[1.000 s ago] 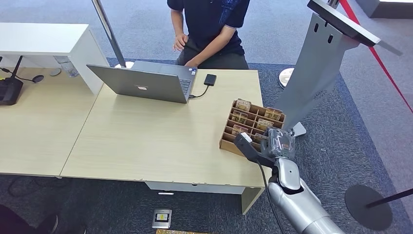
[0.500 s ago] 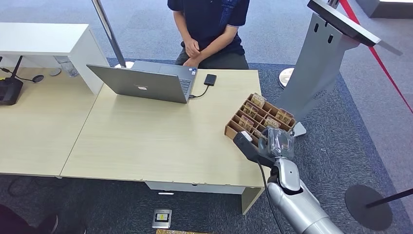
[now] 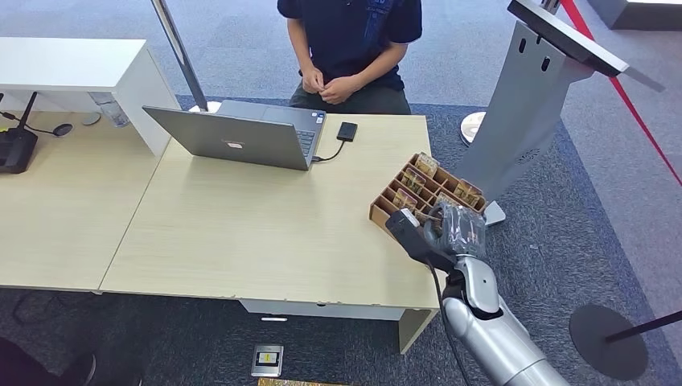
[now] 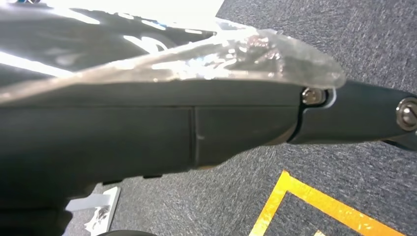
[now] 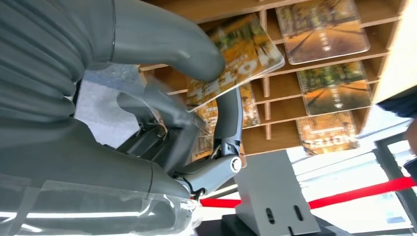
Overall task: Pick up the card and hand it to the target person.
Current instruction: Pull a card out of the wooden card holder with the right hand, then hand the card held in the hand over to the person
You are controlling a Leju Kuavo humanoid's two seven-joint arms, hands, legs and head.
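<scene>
My right hand [image 3: 450, 229] hovers over the near end of the wooden card box [image 3: 378, 211] at the table's right edge. The right wrist view shows this hand [image 5: 162, 118] pinching one card [image 5: 241, 54] between thumb and a finger. The card is printed with an autumn scene and tilts up out of the box's [image 5: 268, 86] slots. The target person [image 3: 350, 36] in a dark shirt sits beyond the table's far edge, hands together. My left hand [image 4: 344, 110] hangs over grey carpet, a dark finger stretched out with nothing in it.
More cards [image 5: 334, 91] lie in the box's other slots. An open laptop [image 3: 233, 137] with a cabled black device [image 3: 347, 131] sits near the person. A grey kiosk stand [image 3: 523, 104] rises just right of the box. A white cabinet [image 3: 72, 68] stands far left.
The box has swung round on the table under my right hand, which has moved slightly away from me. The person has drawn both hands together in front of the waist.
</scene>
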